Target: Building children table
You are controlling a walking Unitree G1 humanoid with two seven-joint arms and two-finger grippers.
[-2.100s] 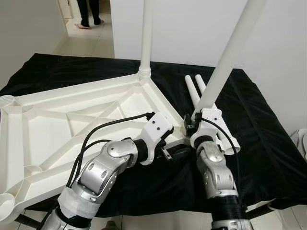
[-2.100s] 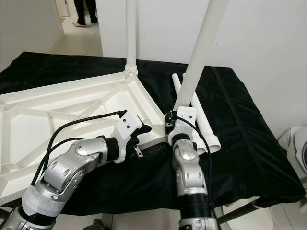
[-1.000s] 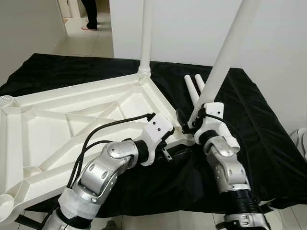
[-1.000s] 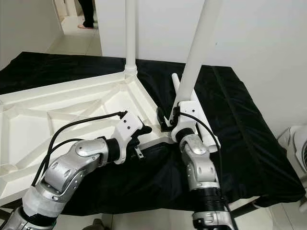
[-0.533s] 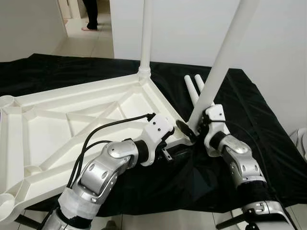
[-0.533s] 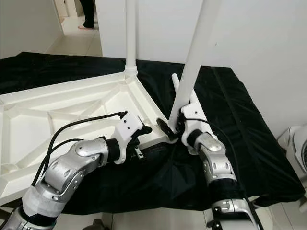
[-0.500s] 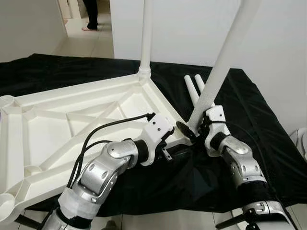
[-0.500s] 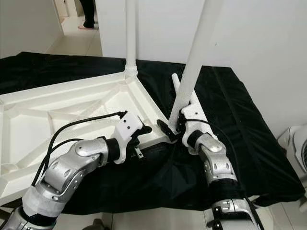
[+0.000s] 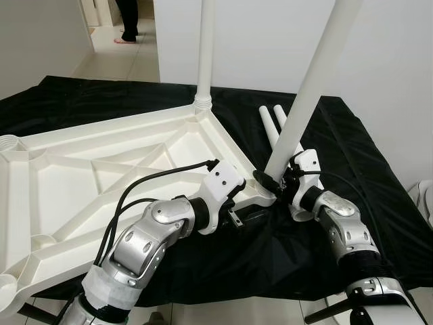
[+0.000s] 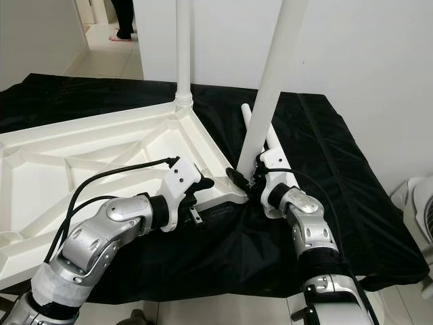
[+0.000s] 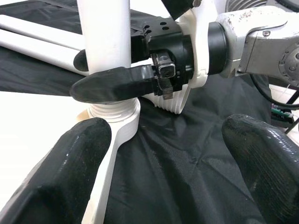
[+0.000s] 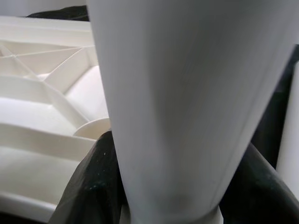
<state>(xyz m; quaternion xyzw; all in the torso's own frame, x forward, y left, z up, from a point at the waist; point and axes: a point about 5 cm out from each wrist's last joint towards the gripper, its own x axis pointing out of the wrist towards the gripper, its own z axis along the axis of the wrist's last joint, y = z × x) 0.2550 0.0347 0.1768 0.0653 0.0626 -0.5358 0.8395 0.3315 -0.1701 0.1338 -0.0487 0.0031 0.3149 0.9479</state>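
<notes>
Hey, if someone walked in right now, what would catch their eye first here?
Probably the white table leg rising tilted from the near corner of the upturned white tabletop, gripped low down by the right gripper. A second leg stands upright at the far corner, all on a black cloth.

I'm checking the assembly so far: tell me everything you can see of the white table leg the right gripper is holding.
The long white plastic table leg is a smooth round tube, leaning to the robot's right and running out of the top of the picture. Its ribbed foot sits in the near corner socket of the upturned white plastic tabletop on the black cloth. The right gripper has its jaws shut around the leg just above the socket. The left gripper hovers open beside the socket.
</notes>
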